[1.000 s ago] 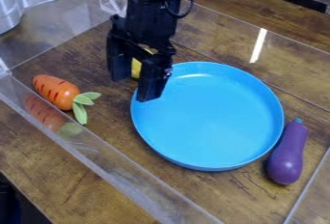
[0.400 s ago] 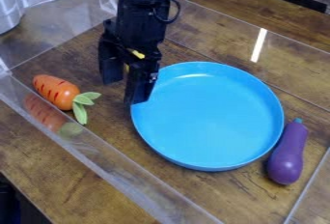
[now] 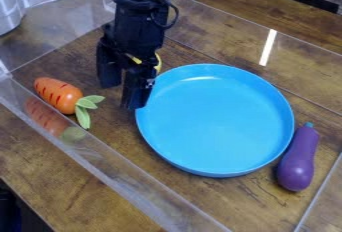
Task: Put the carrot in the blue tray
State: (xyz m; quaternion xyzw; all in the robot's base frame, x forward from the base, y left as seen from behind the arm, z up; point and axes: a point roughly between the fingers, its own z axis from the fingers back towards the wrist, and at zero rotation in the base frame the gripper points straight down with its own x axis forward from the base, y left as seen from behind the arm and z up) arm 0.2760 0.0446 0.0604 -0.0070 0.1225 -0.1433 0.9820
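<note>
The carrot [image 3: 59, 94] lies on the wooden table at the left, orange with dark grooves, its green leaves [image 3: 88, 103] pointing right. The blue tray [image 3: 221, 119] is a wide round blue plate in the middle of the view, with nothing in it. My gripper [image 3: 120, 82] points down between the two, just right of the carrot's leaves and against the tray's left rim. Its black fingers [image 3: 135, 88] stand open with nothing between them.
A purple eggplant [image 3: 299, 157] lies to the right of the tray. A clear plastic wall [image 3: 80, 151] runs along the table's front left, reflecting the carrot. A yellow thing shows behind the gripper's fingers.
My gripper has drifted left and slightly down, from over the tray's left rim towards the carrot. It has stayed open. Carrot, tray and eggplant have not moved.
</note>
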